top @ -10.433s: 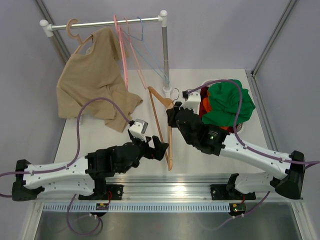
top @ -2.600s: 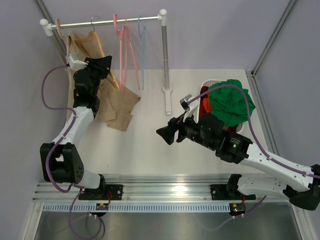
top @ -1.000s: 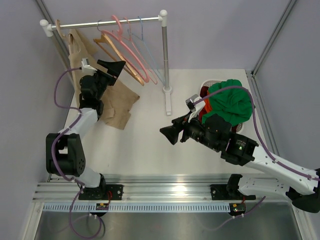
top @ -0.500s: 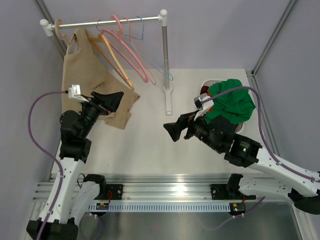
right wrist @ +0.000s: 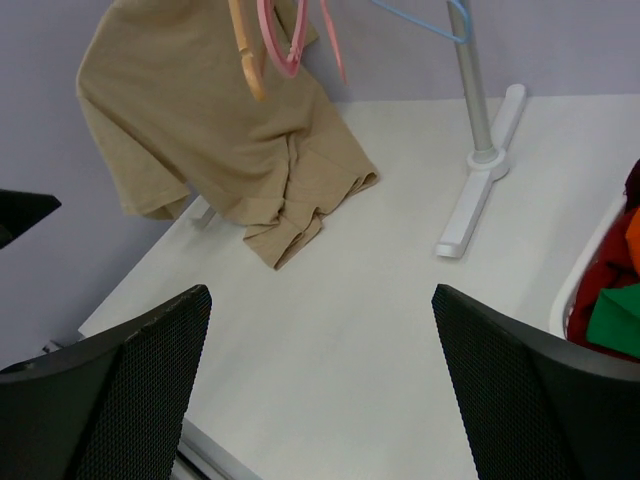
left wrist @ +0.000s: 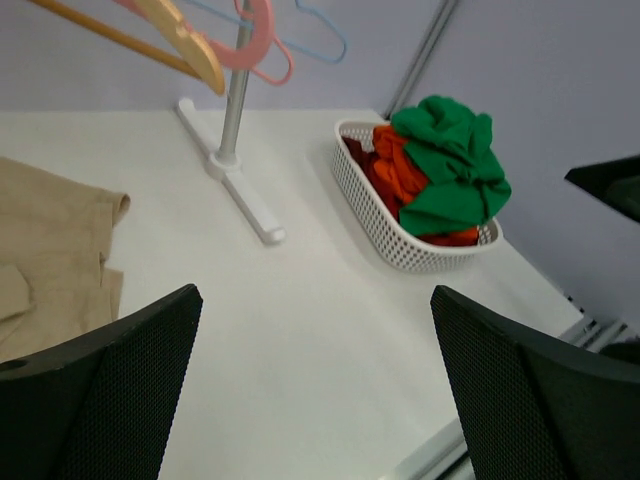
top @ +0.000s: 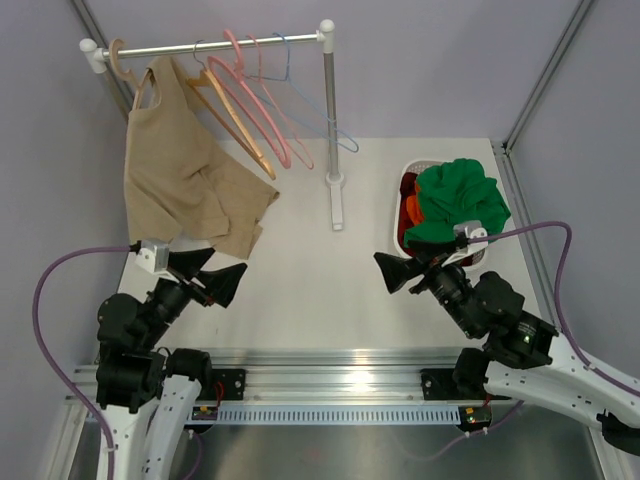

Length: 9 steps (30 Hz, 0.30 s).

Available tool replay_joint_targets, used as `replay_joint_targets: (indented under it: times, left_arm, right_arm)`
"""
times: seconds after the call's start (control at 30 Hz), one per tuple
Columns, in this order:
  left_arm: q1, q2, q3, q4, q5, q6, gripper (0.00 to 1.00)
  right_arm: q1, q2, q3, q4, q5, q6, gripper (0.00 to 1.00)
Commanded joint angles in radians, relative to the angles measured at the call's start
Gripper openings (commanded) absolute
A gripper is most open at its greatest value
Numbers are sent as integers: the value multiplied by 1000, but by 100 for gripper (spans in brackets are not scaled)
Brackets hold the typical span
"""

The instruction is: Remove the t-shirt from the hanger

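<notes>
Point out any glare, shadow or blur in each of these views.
Top view: even light, sharp, a bright glare patch on the metal rail. Left wrist view: the left gripper looms dark in the bottom corners, the t-shirt is crisp. Right wrist view: the right gripper is likewise dark, and shadows under the beige top are faint.

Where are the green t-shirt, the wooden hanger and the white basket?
green t-shirt [top: 462, 205], top view, middle of the bunched cloth.
wooden hanger [left wrist: 195, 55], left wrist view, broad end of its arm.
white basket [left wrist: 378, 212], left wrist view, near mesh wall.
</notes>
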Motion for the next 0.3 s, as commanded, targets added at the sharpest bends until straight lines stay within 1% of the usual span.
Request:
replay_joint_targets:
  times: [0.0,0.27]
  left_arm:
    - [-5,-14,-27,-55,62,59,99]
    - [-20,-25,-36,-56,55,76,99]
  right_arm:
    - [-3,-36,-9,53,95,-5,99]
    - [-2,24,20,52,110,6,100]
